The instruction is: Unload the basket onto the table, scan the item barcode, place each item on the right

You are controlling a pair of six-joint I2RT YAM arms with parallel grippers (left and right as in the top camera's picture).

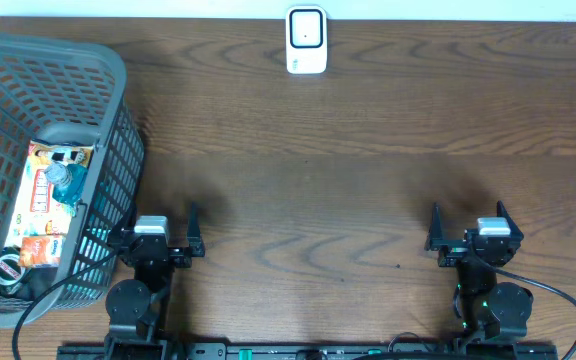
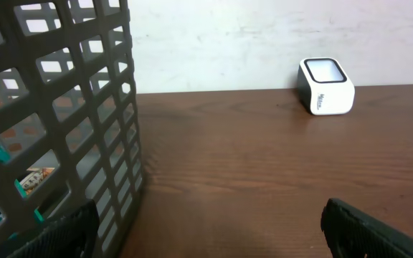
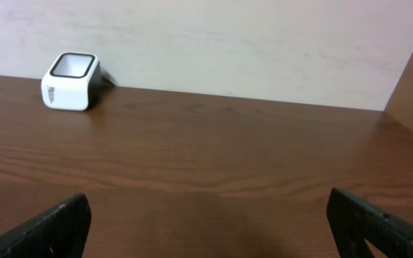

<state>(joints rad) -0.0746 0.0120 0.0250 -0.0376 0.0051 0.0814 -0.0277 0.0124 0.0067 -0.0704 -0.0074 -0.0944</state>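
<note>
Left gripper (image 1: 158,222) stands released, jaws spread wide and holding nothing, low at the lower left of the overhead frame. Right gripper (image 1: 468,222) mirrors it at the lower right, likewise spread and empty. Both point toward the top of the frame.

Just beside the left gripper, on its left, rises the mesh wall of the basket (image 1: 118,70). In the left wrist view that wall fills the left half of the frame, with bits of printed wrapping showing through the holes. The goods to be scanned lie inside. The largest is a packet (image 1: 46,185), lying flat near the middle of the basket, with its long axis running up and down the frame and leaning a little. A bottle (image 1: 63,176) lies on it. Smaller goods sit below it in the lower left corner, too jumbled to name. No barcode can be made out from here.

The scanner (image 1: 306,40) stands at the top centre of the overhead frame on the table (image 1: 368,180), well apart from both grippers and about midway between them. Its window faces upward.

The left arm is plainly the nearer to the goods. I judge it would have to rise over the rim and come down into the basket, since the wall bars a sideways reach. Nothing has been picked yet.
</note>
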